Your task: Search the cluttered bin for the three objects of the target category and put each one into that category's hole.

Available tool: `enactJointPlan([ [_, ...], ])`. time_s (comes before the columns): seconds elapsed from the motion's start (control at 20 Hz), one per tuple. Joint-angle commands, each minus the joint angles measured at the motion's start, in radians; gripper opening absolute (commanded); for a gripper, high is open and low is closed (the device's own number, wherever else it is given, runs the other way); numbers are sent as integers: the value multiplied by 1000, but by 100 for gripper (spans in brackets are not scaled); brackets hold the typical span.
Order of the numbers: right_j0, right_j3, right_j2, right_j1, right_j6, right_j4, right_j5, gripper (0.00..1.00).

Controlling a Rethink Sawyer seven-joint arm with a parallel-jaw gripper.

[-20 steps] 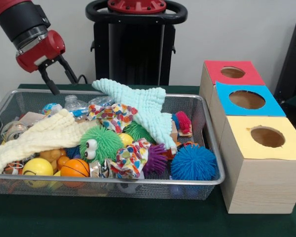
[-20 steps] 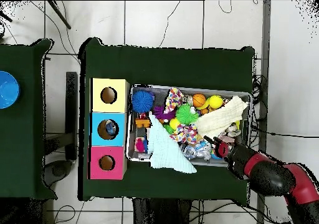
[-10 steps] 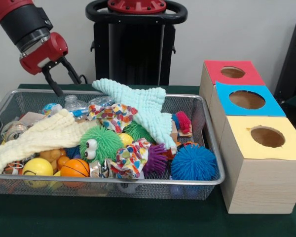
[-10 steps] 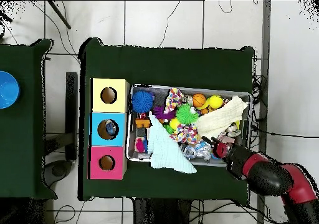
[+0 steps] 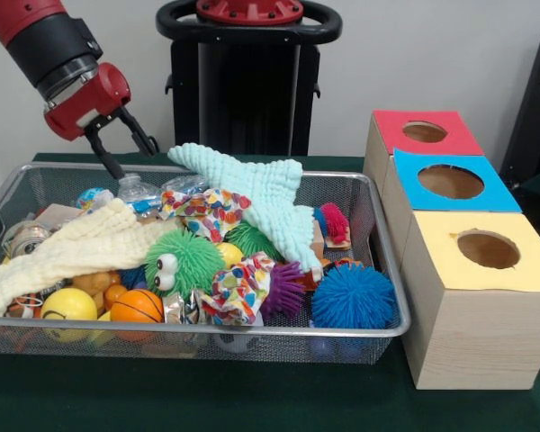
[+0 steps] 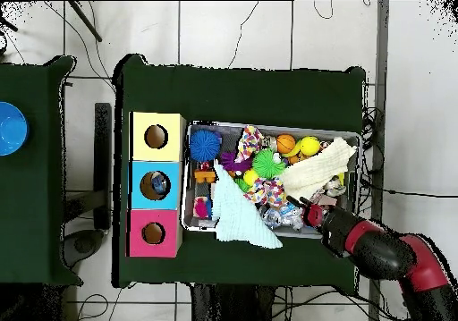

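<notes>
A wire mesh bin (image 5: 389,270) holds a heap of toys and cloths. My gripper (image 5: 134,160) hangs open and empty over the bin's back left corner, just above a crumpled clear bottle (image 5: 137,191). In the overhead view the gripper (image 6: 309,212) sits at the bin's lower right edge. A mint cloth (image 5: 261,193) drapes over the middle and a cream cloth (image 5: 81,243) lies at the left. Also visible are a green furry ball with eyes (image 5: 184,261), a blue spiky ball (image 5: 353,295), an orange basketball (image 5: 137,306) and a yellow ball (image 5: 68,304). Much lies hidden under the cloths.
Three wooden boxes stand right of the bin, each with a round hole: red top (image 5: 450,135), blue top (image 5: 486,193), yellow top (image 5: 522,270). From overhead something small shows inside the blue box's hole (image 6: 156,185). A blue bowl (image 6: 11,128) sits on a separate table.
The gripper has shifted right in the front view, further over the bin's back corner, still open. Nothing in the bin has moved.
</notes>
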Motion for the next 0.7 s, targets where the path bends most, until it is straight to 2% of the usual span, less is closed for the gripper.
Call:
enactJointPlan([
  [0.05,-20,-124,-66,49,-358,-57,48,100],
  [0.7,-33,-147,-73,67,-411,-54,78,100],
])
